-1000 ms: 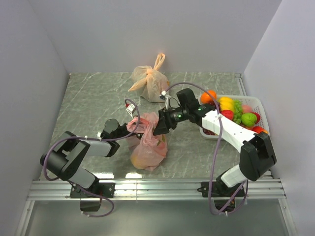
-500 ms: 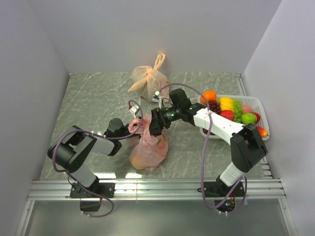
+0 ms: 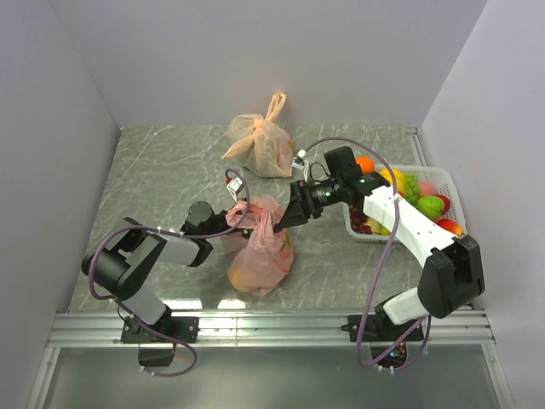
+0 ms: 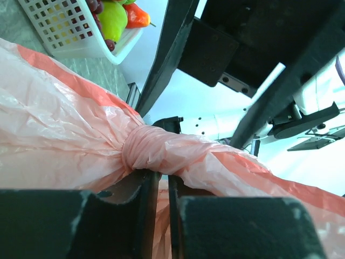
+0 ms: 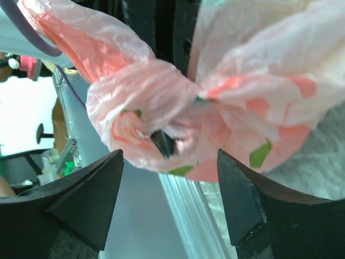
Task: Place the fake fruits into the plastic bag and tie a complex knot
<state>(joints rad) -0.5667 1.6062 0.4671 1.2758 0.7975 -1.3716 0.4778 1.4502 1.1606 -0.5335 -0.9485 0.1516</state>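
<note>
The pink-red plastic bag [image 3: 260,251] stands between the arms with fake fruits showing through its film [image 5: 260,154]. Its handles are twisted into a knot [image 4: 143,154] with the ends spread sideways. My left gripper [image 3: 233,223] [image 4: 163,181] sits right under that knot, its jaws a narrow slit apart, with pink film showing through the slit. My right gripper [image 3: 286,219] [image 5: 169,152] is wide open on the bag's right side, close to the bunched plastic but holding nothing. More fake fruits [image 3: 410,194] lie in the white basket [image 3: 451,189].
A paler orange bag [image 3: 260,141] with upright tied handles stands at the back. The fruit basket [image 4: 70,29] is on the right beside the right arm. Grey walls close in the left, back and right; a metal rail [image 3: 272,324] runs along the near edge.
My right gripper has drawn back slightly to the right, still close to the bag top, and opened wider. The left jaws have parted slightly beneath the knot. The bag stays where it was.
</note>
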